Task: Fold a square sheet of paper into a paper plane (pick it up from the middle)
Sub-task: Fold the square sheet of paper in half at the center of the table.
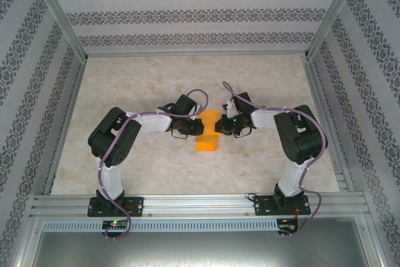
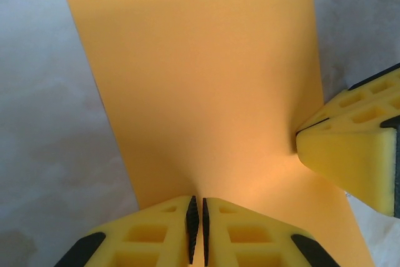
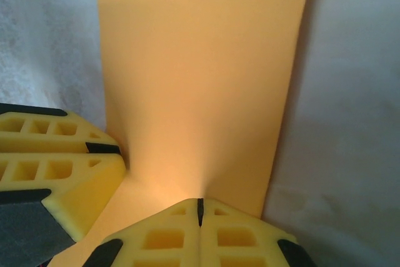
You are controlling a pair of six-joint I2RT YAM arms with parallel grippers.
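**Top view.** The orange sheet of paper (image 1: 206,142) lies mid-table (image 1: 137,79), between the two arms. I see both elbows bent inward and both wrists low. The left gripper (image 1: 195,130) and right gripper (image 1: 219,127) meet it from opposite sides.

**Left wrist view.** The left gripper (image 2: 197,207) is closed on the near edge of the sheet of paper (image 2: 200,79), which puckers towards the pinch. The right gripper (image 2: 309,128) nips the side edge close by.

**Right wrist view.** The right gripper (image 3: 200,207) is clamped shut on its edge of the sheet of paper (image 3: 200,79), and the left gripper (image 3: 112,152) bites in just beside it.

I judge the sheet to be very light, limp and easily creased. It is likely to slip or tear if the arms pull apart. Pinching it at mid-edge, as here, looks the best hold. I cannot tell whether it is single or already doubled.
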